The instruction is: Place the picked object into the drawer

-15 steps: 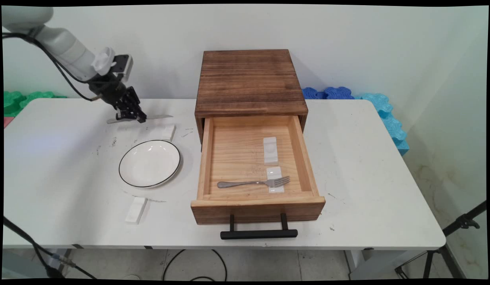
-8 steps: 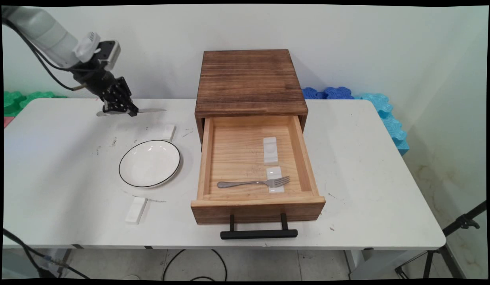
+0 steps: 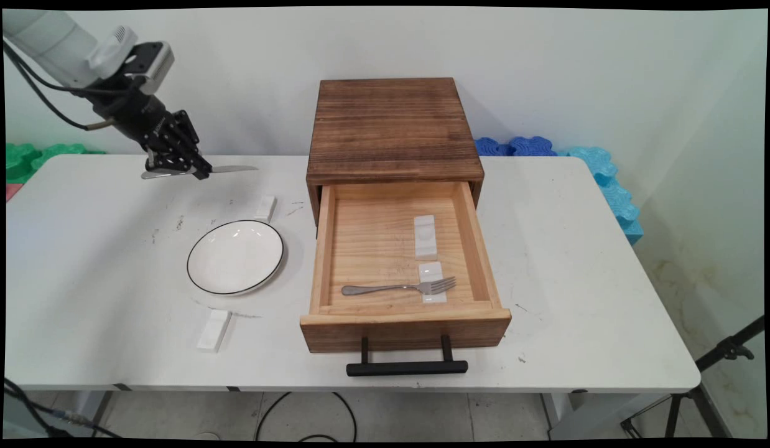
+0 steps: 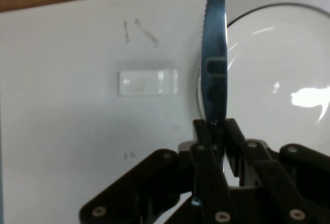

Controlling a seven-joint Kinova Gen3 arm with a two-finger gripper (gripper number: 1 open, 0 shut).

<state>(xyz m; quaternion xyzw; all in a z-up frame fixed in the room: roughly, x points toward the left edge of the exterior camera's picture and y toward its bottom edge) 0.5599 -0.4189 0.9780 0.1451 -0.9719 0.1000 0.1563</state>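
Note:
My gripper [image 3: 185,169] hangs above the table's far left part, shut on a metal knife [image 3: 231,168] that lies level, its blade pointing right toward the wooden box. In the hand view the serrated blade [image 4: 215,53] rises from between my fingertips [image 4: 218,131]. Below it lie a small white rest [image 4: 148,82] and the white plate [image 4: 278,74]. In the main view that rest [image 3: 265,207] sits on the table just beyond the black-rimmed plate [image 3: 235,256].
A dark wooden box [image 3: 391,127] stands mid-table with its drawer [image 3: 405,320] pulled out. Inside are a fork [image 3: 398,288] on a white rest [image 3: 432,280] and a second rest [image 3: 425,236]. Another white rest [image 3: 213,330] lies near the front left edge.
My gripper has risen and moved left and away from the wall, carrying the knife up off the table. Everything else is unmoved.

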